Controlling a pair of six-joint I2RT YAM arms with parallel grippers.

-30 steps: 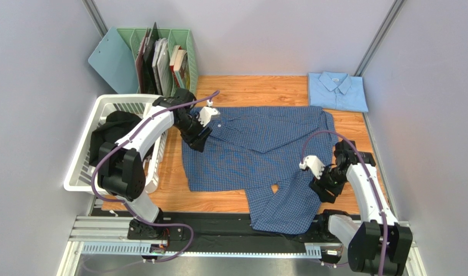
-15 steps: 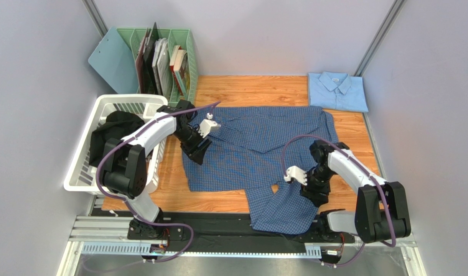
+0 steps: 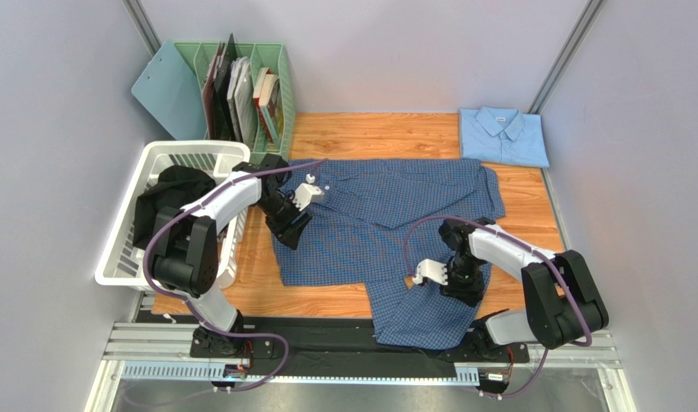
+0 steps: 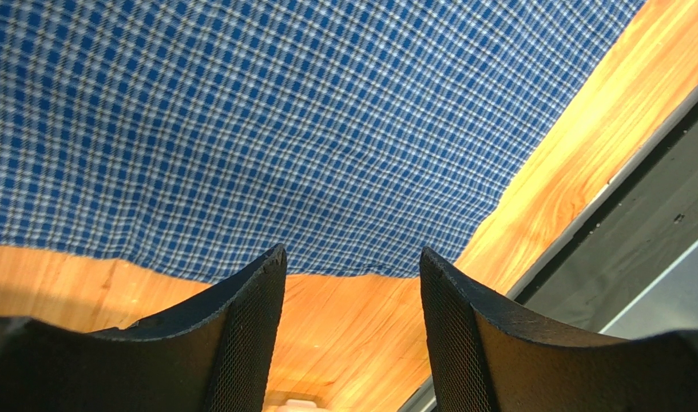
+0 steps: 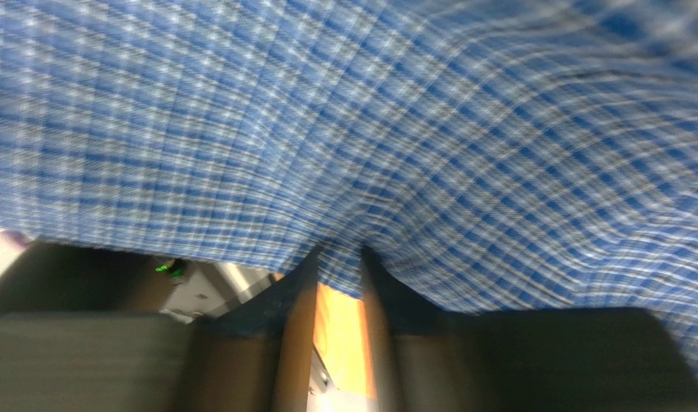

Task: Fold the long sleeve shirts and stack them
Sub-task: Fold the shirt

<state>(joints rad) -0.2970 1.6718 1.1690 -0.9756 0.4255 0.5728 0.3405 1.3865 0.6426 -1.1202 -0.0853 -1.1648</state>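
My right gripper (image 5: 339, 255) pinches the checked shirt (image 3: 387, 219), spread on the table (image 3: 370, 129), so I can fold its near part. My left gripper (image 4: 352, 262) hangs open and empty over its left edge. The pale shirt (image 3: 504, 136) lies folded at the far right.

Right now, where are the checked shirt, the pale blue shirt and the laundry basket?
checked shirt (image 3: 361, 245): top external view, middle of its spread body.
pale blue shirt (image 3: 503, 142): top external view, folded front below the collar.
laundry basket (image 3: 185, 148): top external view, far rim.
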